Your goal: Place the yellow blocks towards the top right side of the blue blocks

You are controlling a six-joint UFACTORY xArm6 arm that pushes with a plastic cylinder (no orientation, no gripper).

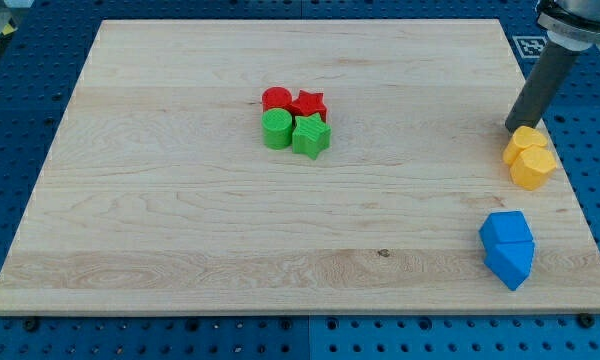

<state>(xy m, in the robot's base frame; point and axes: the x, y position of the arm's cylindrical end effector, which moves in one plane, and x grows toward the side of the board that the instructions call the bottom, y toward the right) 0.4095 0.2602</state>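
Observation:
Two yellow blocks (529,158) sit touching each other near the board's right edge, shapes hard to make out. Two blue blocks (507,248) lie touching at the lower right, below the yellow pair. My tip (512,127) rests on the board just above and slightly left of the upper yellow block, almost touching it. The dark rod rises from it toward the view's top right corner.
A red cylinder (276,99) and a red star (309,104) sit above a green cylinder (277,130) and a green star (311,137), clustered at the board's upper middle. The wooden board (180,220) lies on a blue pegboard surface.

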